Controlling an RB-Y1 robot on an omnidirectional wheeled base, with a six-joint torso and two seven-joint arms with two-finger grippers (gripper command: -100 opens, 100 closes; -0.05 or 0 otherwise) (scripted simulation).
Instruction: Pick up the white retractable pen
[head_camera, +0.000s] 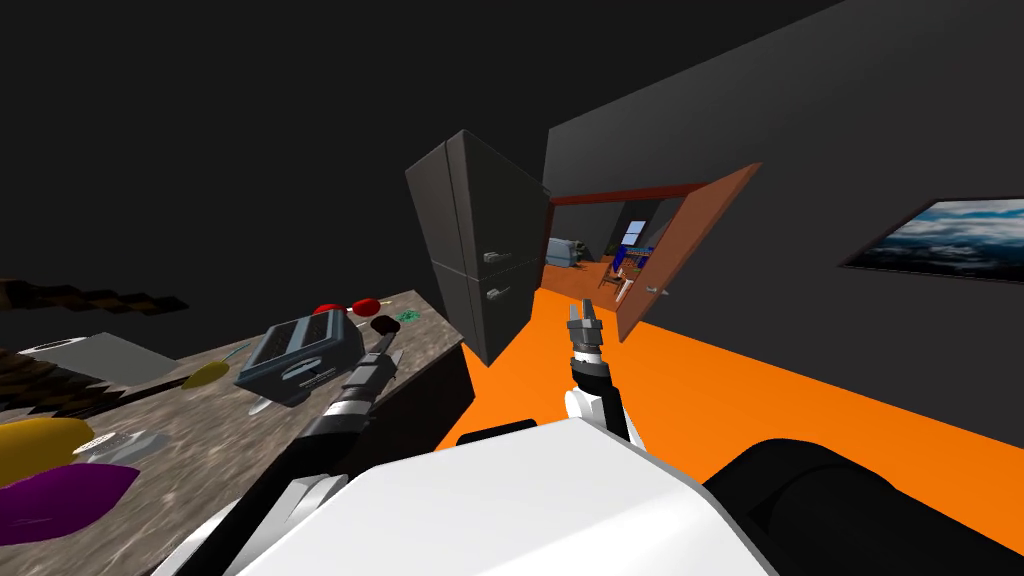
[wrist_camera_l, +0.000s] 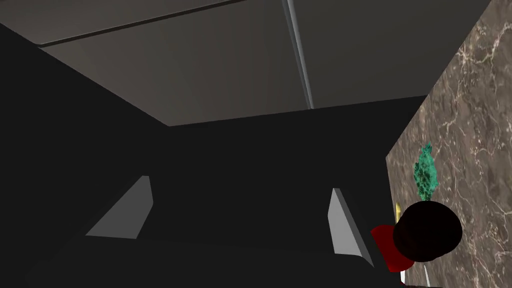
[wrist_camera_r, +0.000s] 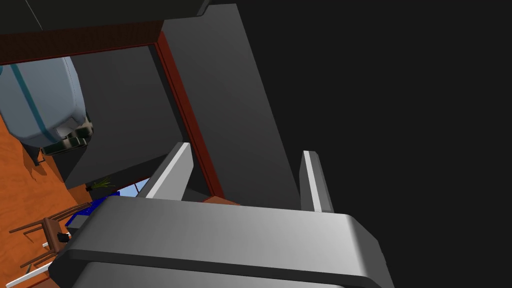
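Nearest the robot, a purple shape (head_camera: 50, 500) and a yellow one (head_camera: 40, 445) are lying on the marbled counter (head_camera: 200, 450). Further along, a toaster (head_camera: 300, 355) is sitting, and a thin pale sliver past its far end is probably the pen (head_camera: 258, 405), though it is too small to be sure. The left gripper (head_camera: 388, 348) is hanging just past the toaster with its fingers (wrist_camera_l: 345, 227) spread wide and nothing between them, pointing off the counter's edge beside a dark round thing (head_camera: 385, 323).

To do this well, I'd say the hand should be moving toward the sliver, tipping downward, turning its blades across the barrel and going in low at mid-length, minding the toaster close alongside.

The right gripper (head_camera: 583, 322) is hovering over the orange floor, blades apart and empty. Beyond it, a tall dark cabinet (head_camera: 480, 250) is standing, and a brown door (head_camera: 690, 245) is hanging open.
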